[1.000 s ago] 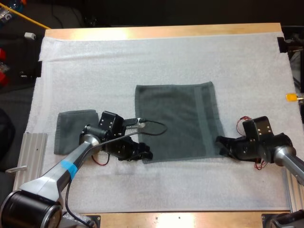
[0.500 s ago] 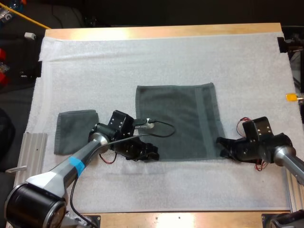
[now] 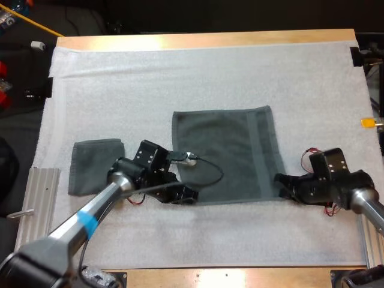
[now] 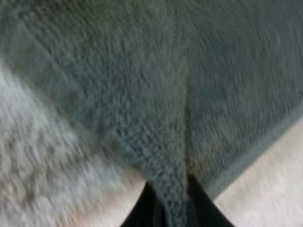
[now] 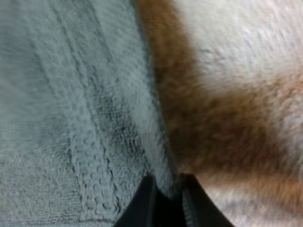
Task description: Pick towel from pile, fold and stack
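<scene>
A dark grey-green towel (image 3: 228,153) lies spread flat in the middle of the white mat. My left gripper (image 3: 187,195) is at its near left corner, shut on a pinched ridge of the towel (image 4: 173,189). At the near right corner, my right gripper (image 3: 282,183) is shut on the towel's edge (image 5: 161,179). A folded towel (image 3: 96,165) of the same colour rests on the mat to the left, apart from both grippers.
The white mat (image 3: 198,78) covers most of the wooden table (image 3: 204,39). A ribbed metal piece (image 3: 39,198) sits at the mat's near left edge. A black clamp (image 3: 355,57) holds the mat's far right corner.
My left gripper slid right to the towel's near left corner and shut on it. The right gripper kept its hold and place.
</scene>
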Controlling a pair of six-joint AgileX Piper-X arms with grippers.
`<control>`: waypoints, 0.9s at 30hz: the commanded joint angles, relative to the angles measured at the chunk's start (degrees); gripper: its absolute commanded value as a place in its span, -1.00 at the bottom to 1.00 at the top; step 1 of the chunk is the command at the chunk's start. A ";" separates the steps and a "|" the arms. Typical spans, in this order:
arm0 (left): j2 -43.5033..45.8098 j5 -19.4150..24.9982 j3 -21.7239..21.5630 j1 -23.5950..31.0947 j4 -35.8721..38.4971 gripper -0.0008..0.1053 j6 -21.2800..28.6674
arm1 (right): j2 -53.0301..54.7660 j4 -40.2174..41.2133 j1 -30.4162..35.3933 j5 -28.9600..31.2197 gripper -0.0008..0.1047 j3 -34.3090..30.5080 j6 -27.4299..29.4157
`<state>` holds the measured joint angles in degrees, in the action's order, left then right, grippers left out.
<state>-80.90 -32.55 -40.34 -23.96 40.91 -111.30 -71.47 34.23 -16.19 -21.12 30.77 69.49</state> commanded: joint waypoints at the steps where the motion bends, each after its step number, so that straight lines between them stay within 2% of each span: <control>1: 2.05 0.99 -0.12 -0.31 2.51 -0.98 2.05 | 2.64 2.46 -0.15 0.31 -0.99 -0.13 1.50; 9: 10.91 0.65 -0.12 -1.27 9.44 -0.98 3.64 | 16.46 10.66 -0.15 -3.24 -0.99 -0.04 2.29; 14: 15.76 0.58 -0.12 -7.16 11.56 -0.98 3.20 | 22.92 14.72 -0.15 -6.71 -0.99 -0.04 0.94; 18: 16.38 0.58 -0.12 -8.71 11.38 -0.98 1.84 | 24.36 16.59 -0.15 -7.24 -0.99 -0.04 0.50; 24: 16.08 0.57 -0.12 -5.45 6.90 -0.98 0.34 | 22.43 12.13 -0.15 -7.61 -0.99 -0.04 -4.82; 27: 14.74 0.57 -0.12 -2.23 3.25 -0.98 0.15 | 19.18 5.17 -0.15 -8.30 -0.99 -0.04 -9.67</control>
<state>-66.23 -32.38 -40.34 -26.07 44.93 -110.68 -52.42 40.33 -16.32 -28.85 30.71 60.13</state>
